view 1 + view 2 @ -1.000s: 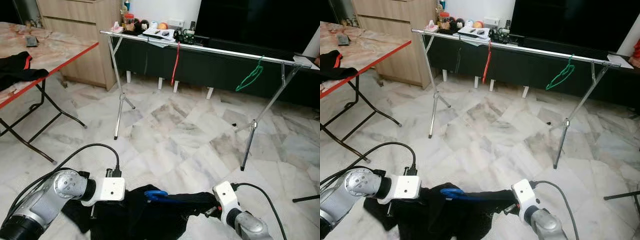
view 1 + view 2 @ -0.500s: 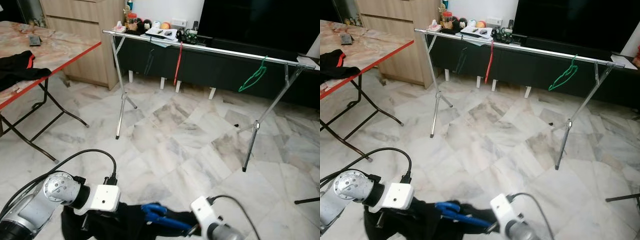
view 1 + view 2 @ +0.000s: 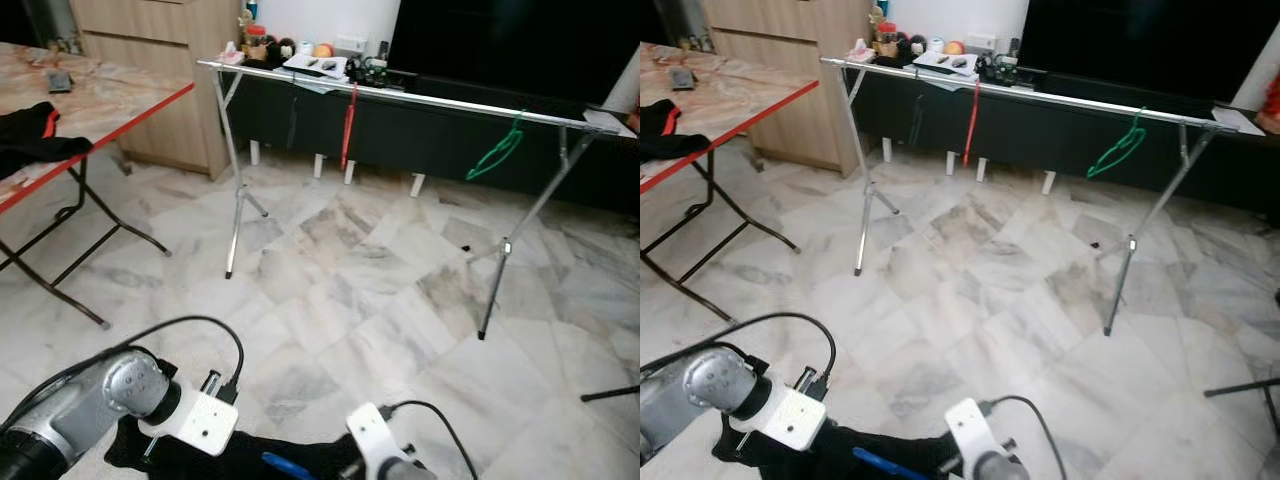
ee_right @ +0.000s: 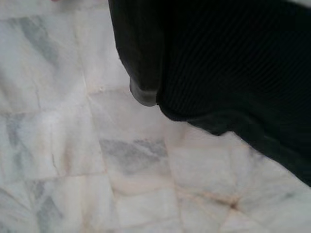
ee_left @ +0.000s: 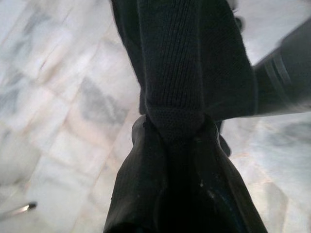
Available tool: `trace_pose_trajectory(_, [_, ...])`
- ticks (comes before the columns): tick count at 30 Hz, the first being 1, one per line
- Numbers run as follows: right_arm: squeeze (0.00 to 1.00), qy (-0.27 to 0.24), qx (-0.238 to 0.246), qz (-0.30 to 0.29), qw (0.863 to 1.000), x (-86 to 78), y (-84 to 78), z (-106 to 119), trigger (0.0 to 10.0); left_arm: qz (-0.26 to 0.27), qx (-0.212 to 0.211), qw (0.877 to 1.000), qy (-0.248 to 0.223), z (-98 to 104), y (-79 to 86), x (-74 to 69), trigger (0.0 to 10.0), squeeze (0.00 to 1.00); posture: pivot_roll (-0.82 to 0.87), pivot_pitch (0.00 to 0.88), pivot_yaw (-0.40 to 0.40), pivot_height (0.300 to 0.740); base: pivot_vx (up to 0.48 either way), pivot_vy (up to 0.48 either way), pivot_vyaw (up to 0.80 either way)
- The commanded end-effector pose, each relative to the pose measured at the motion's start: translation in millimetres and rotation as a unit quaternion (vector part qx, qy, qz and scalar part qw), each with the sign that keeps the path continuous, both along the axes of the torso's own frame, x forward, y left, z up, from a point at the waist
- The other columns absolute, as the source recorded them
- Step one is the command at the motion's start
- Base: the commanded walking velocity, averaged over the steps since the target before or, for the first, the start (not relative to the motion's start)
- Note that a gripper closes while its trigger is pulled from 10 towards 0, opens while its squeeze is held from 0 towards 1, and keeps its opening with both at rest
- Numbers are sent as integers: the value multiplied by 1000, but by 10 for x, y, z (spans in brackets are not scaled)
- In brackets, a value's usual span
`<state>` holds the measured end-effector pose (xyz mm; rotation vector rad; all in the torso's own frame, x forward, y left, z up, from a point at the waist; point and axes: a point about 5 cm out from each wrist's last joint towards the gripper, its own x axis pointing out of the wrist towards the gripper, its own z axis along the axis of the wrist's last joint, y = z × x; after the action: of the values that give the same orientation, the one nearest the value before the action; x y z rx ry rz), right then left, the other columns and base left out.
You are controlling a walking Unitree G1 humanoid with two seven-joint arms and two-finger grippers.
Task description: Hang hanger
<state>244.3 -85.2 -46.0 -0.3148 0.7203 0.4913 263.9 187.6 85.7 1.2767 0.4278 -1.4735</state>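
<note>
Marble floor lies open at twelve o'clock up to my steel rack, red hanger and green hanger on its rail. Bench at ten. Left fingers pinch the black garment; blue hanger sits inside. Right fingers: I can't tell.

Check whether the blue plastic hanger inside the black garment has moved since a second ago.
Yes. The blue plastic hanger with the black garment now sits lower and further from the silver drying rack, which has hardly shifted in the left eye view.
</note>
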Motion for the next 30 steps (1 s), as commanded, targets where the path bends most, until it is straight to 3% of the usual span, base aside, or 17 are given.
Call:
trace_pose_trajectory(1, [0, 0, -7, -16, 1000, 29, -239, -4, 0, -4, -14, 999, -29, 73, -25, 62, 10000, 0, 78, 72, -101, 740, 0, 0, 0])
trace_pose_trajectory(4, [0, -4, -9, -25, 1000, 67, -507, 21, 0, -9, -36, 999, -28, 70, -59, 44, 10000, 0, 84, 72, -102, 740, 0, 0, 0])
trace_pose_trajectory(9, [0, -9, -14, -26, 1000, 89, -526, 37, 0, -17, -67, 998, -8, 61, -106, -12, 10000, 0, 86, 70, -102, 740, 0, 0, 0])
trace_pose_trajectory(13, [0, -13, -19, -37, 999, 98, -539, 41, 0, -21, -66, 998, -3, 40, -121, -26, 10000, 0, 89, 69, -101, 740, 0, 0, 0])
trace_pose_trajectory(14, [0, -14, -12, -39, 999, 100, -536, 45, 2863, -22, -66, 998, -3, 28, -123, -28, 10000, 0, 86, 63, -98, 740, 0, 0, 0])
trace_pose_trajectory(15, [0, -13, -5, -38, 999, 101, -525, 47, 10000, -22, -66, 998, -3, 18, -123, -29, 10000, 0, 86, 63, -98, 740, 0, 0, 0])
trace_pose_trajectory(17, [0, -13, 1, -34, 999, 102, -511, 51, 10000, -21, -64, 998, -3, 3, -123, -28, 10000, 0, 86, 63, -98, 740, 0, 0, 0])
trace_pose_trajectory(18, [1000, -14, 7, -30, 999, 105, -501, 57, 10000, -21, -62, 998, 0, -2, -120, -29, 10000, 0, 86, 63, -98, 740, 0, 0, 0])
trace_pose_trajectory(30, [1000, 30, 8, 61, 998, 5, -437, 1, 10000, -16, -68, 998, 12, -20, -118, -43, 10000, 0, 81, 40, -87, 740, 0, 0, 0])
